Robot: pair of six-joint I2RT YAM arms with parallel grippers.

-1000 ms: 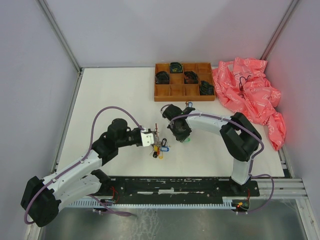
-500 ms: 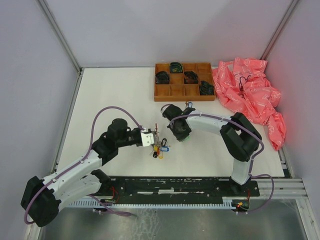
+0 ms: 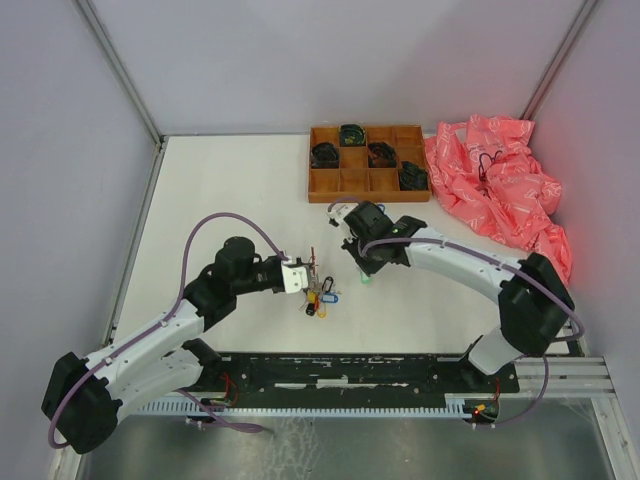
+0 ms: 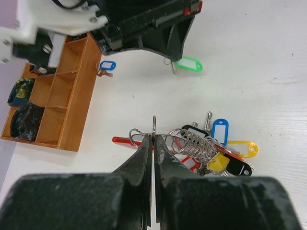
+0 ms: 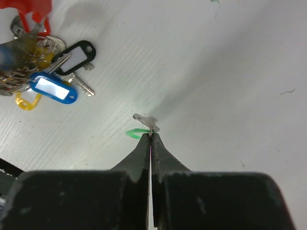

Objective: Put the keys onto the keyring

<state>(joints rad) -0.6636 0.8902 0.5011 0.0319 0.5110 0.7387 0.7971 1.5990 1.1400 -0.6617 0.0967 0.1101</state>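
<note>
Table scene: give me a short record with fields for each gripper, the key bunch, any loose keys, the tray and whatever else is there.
left gripper: shut on the keyring, ring standing on edge
right gripper: shut on the green-tagged key
key bunch: hanging from the keyring above the table, with blue, yellow, black and red tags
loose key: blue-tagged key lying beside the tray
tray: wooden, at the back of the table, dark items in some compartments
other: pink bags heaped at the far right
</note>
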